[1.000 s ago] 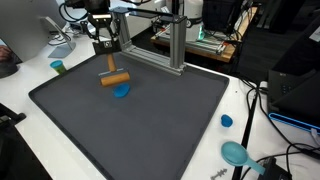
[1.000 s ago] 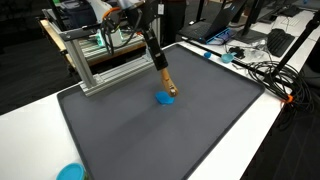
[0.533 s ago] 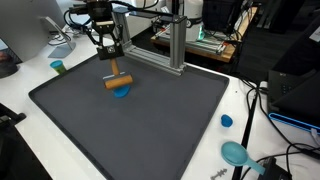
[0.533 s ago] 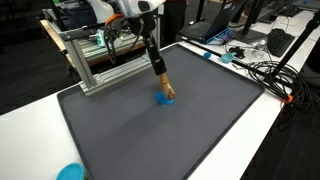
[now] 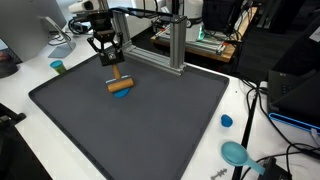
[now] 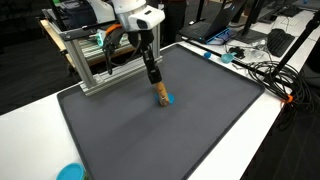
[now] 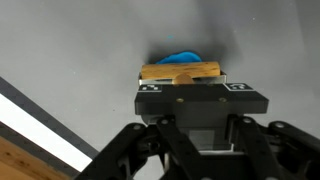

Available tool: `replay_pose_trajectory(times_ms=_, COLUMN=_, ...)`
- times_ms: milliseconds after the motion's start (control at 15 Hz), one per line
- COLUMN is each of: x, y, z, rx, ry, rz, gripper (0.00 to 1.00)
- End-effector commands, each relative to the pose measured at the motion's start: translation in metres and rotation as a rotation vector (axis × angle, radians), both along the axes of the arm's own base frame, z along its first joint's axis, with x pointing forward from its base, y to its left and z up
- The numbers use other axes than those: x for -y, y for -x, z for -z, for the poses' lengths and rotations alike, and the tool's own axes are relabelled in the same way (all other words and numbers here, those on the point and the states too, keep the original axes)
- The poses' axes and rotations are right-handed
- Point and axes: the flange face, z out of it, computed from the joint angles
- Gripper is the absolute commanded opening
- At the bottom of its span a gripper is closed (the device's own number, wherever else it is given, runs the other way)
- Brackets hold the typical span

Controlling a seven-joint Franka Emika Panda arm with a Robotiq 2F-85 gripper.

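Gripper (image 5: 113, 64): pinches the stick of the roller (image 5: 120, 85), upper left of the frame.
Roller: looks like wood, so likely light, hard and smooth; the stick is the best place to hold. A blue blob (image 7: 182, 57) lies under it.
Room: wide mat (image 5: 150, 120) to the right; metal frame (image 5: 176, 45) close behind.

The arm (image 6: 138, 18) reaches downward, its claw (image 5: 114, 68) pointing straight down, jaws clamped.
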Motion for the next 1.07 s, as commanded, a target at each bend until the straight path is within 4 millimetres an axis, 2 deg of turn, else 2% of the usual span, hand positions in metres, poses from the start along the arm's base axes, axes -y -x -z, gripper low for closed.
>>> replay_pose_trajectory(times_ms=0, x=0.014, y=-0.004, z=0.01, rx=-0.073, ry=0.045, rz=0.054, gripper=0.22)
replay_pose_trajectory(times_ms=467, x=0.029, y=-0.006, z=0.02, rx=-0.195, ry=0.091, rz=0.111, gripper=0.22)
replay_pose_trajectory(times_ms=600, x=0.032, y=-0.008, z=0.016, rx=-0.193, ry=0.09, rz=0.123, gripper=0.22)
replay_pose_trajectory(times_ms=800, x=0.032, y=0.001, z=-0.023, rx=-0.116, ry=0.049, rz=0.173, gripper=0.22)
replay_pose_trajectory(times_ms=933, x=0.017, y=0.005, z=-0.044, rx=-0.082, ry=0.039, rz=0.178, gripper=0.22)
replay_pose_trajectory(times_ms=1000, x=0.003, y=0.001, z=-0.052, rx=-0.073, ry=0.056, rz=0.162, gripper=0.22)
